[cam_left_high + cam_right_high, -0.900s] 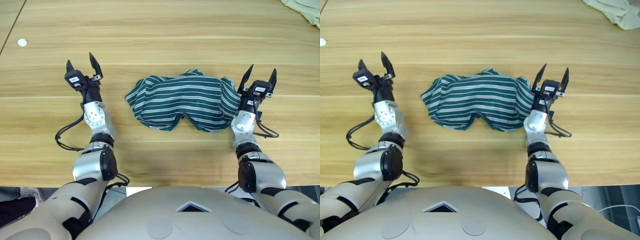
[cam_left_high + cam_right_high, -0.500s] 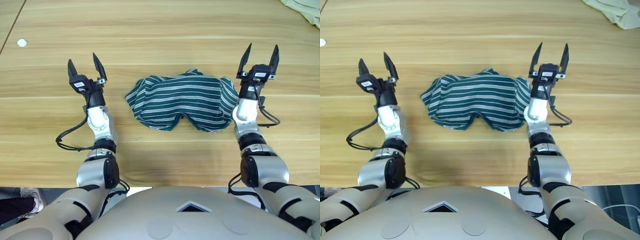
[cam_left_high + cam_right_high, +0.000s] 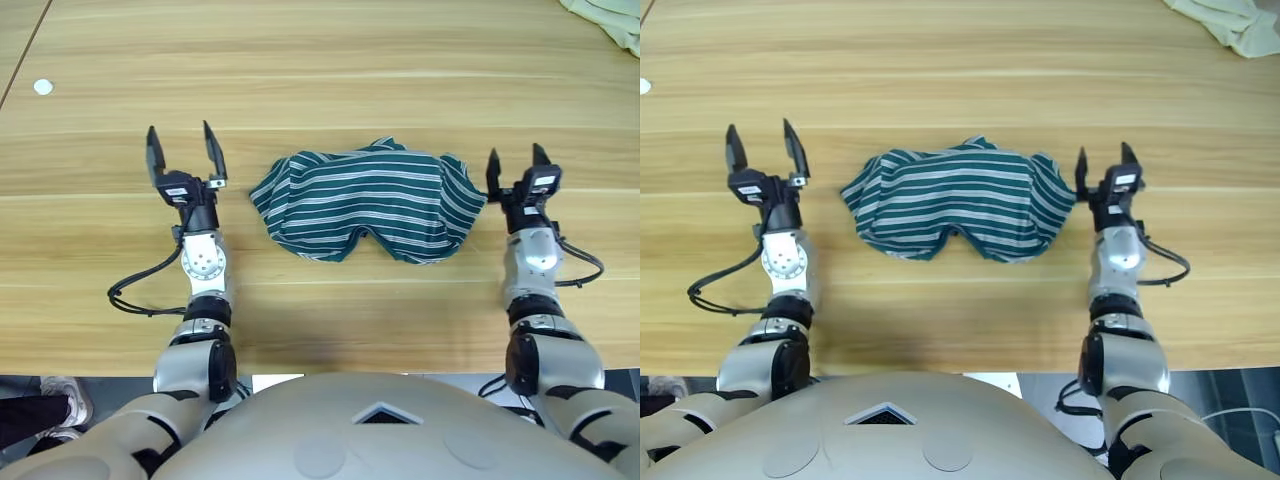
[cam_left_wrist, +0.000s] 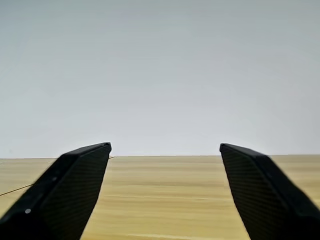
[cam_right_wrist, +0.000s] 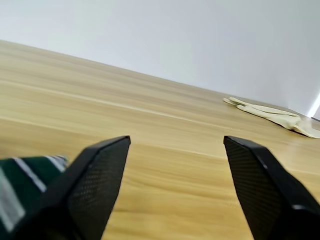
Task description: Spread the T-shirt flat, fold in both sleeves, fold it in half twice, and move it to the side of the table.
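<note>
T-shirt (image 3: 365, 203) | dark green, white stripes | bunched, crumpled heap | between left gripper (image 3: 180, 134) and right gripper (image 3: 514, 155), just beside right

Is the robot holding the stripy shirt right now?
No, the left gripper and right gripper are both open and empty, one on each side of the crumpled T-shirt.

Silver arms (image 3: 203, 262), black cables (image 3: 112, 295), black left tool (image 3: 180, 132) and right tool (image 3: 514, 154).

The T-shirt (image 3: 365, 203) lies on the table (image 3: 320, 60) between the left gripper (image 3: 180, 140) and the right gripper (image 3: 514, 160); the right one is just beside it; a cloth (image 3: 605, 20) lies far behind, at the right.
</note>
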Controlling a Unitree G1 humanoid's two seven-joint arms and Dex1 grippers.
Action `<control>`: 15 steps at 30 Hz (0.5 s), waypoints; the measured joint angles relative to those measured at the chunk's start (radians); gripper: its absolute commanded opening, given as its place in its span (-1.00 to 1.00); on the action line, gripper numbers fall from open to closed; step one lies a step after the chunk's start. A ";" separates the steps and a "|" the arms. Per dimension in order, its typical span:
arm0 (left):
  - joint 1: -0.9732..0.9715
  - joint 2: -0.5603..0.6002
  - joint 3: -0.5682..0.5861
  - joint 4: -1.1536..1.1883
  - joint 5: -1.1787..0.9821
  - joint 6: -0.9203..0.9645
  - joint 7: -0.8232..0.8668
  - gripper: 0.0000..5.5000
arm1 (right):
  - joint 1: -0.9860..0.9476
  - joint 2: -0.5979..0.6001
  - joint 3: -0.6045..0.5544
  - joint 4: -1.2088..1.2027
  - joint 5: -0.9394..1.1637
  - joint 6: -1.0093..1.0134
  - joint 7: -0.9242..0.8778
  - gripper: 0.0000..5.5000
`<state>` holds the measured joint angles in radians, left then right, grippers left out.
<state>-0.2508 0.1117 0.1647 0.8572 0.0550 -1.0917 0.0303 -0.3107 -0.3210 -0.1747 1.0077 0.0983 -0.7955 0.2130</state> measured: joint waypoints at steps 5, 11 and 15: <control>-0.018 0.030 -0.025 0.042 -0.004 0.023 -0.029 0.48 | -0.002 0.041 0.042 0.001 -0.121 -0.055 -0.141 0.26; -0.034 0.056 0.021 0.088 -0.020 0.039 0.024 0.48 | -0.070 0.037 0.098 0.009 -0.302 -0.074 -0.378 0.26; -0.036 0.077 0.042 0.101 -0.008 0.030 0.073 0.48 | -0.125 0.032 0.123 0.077 -0.346 -0.073 -0.430 0.26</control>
<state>-0.2867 0.1885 0.2069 0.9584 0.0465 -1.0614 0.1037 -0.4360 -0.2886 -0.0520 1.0851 -0.2477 -0.8687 -0.2171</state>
